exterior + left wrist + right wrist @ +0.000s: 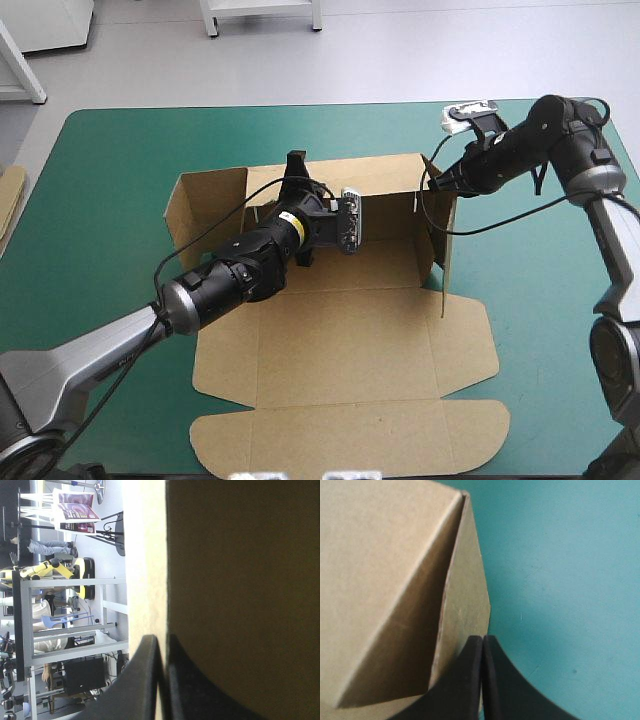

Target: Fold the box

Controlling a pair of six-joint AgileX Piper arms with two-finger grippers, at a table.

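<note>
Nearest the robot, the lid [350, 435] of the brown box [340, 330] is seen lying flat on the teal-green cover [110, 180], the box itself being set at the table's middle with its floor left open. Beyond the floor, the raised far wall [385, 200] is pinched at its top edge by the left gripper [295, 163], its black fingers pressed all but together with the board between them. At the far right corner the upright right wall [440, 240] appears to be gripped likewise by the right gripper [432, 186] (its fingers [465, 680] are seen meeting over the flap's edge in the wrist view). The step in hand is judged to be the squaring and tucking of the walls. It is best served if both pinches are held firm, the walls are brought together along their creases, and the board is not bent off its scored lines. Spare board [10, 205] is visible at the table's left edge.
</note>
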